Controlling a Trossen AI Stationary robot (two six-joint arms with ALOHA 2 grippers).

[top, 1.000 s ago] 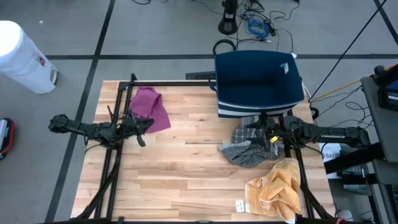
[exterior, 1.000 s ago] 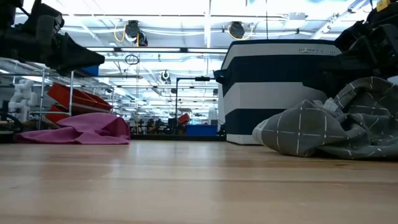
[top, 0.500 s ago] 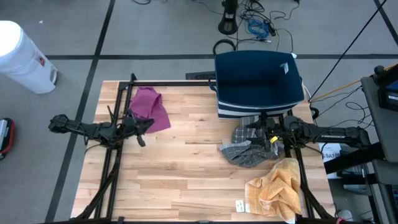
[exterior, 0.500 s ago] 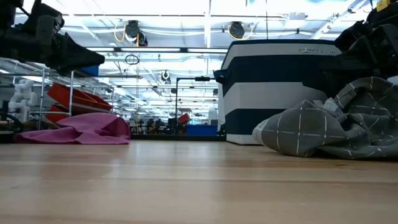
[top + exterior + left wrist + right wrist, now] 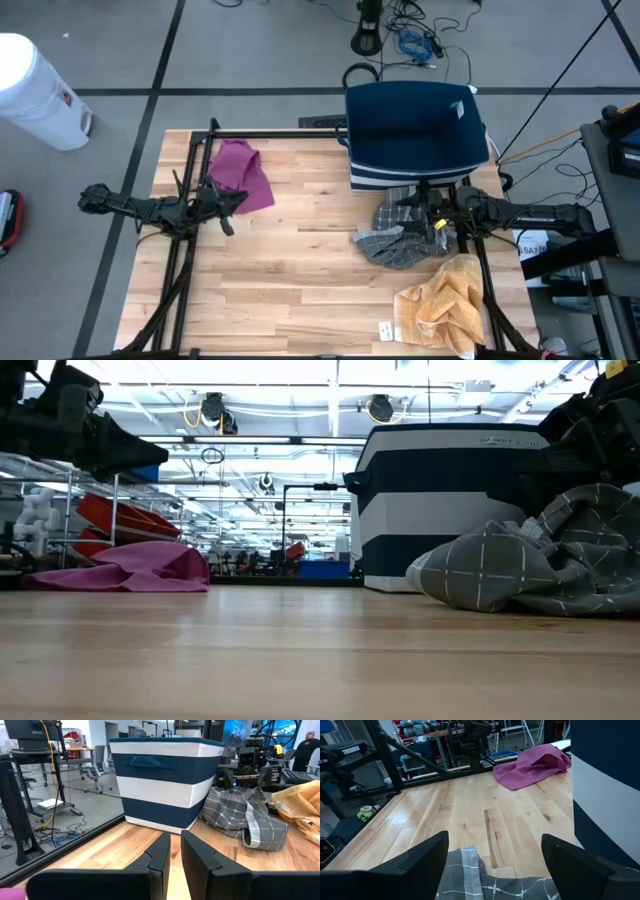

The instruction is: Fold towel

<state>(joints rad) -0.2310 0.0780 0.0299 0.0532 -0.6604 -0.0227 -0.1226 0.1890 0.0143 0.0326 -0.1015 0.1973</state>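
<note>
Three towels lie crumpled on the wooden table. A grey checked one (image 5: pixel 395 240) (image 5: pixel 520 570) is at the right, a pink one (image 5: pixel 240 175) (image 5: pixel 130 567) at the far left, an orange one (image 5: pixel 445 300) at the near right. My left gripper (image 5: pixel 238 200) (image 5: pixel 175 855) hovers level by the pink towel's near edge, its fingers almost together with nothing between them. My right gripper (image 5: pixel 408 205) (image 5: pixel 492 857) stands wide open above the grey towel's far part (image 5: pixel 470 880); I see no touch.
A navy and white striped bin (image 5: pixel 415 130) (image 5: pixel 160 780) stands at the far right, close behind the grey towel. Black frame bars (image 5: pixel 260 133) run along the far and left sides. A small label (image 5: pixel 385 330) lies near the front edge. Bare wood spans the middle.
</note>
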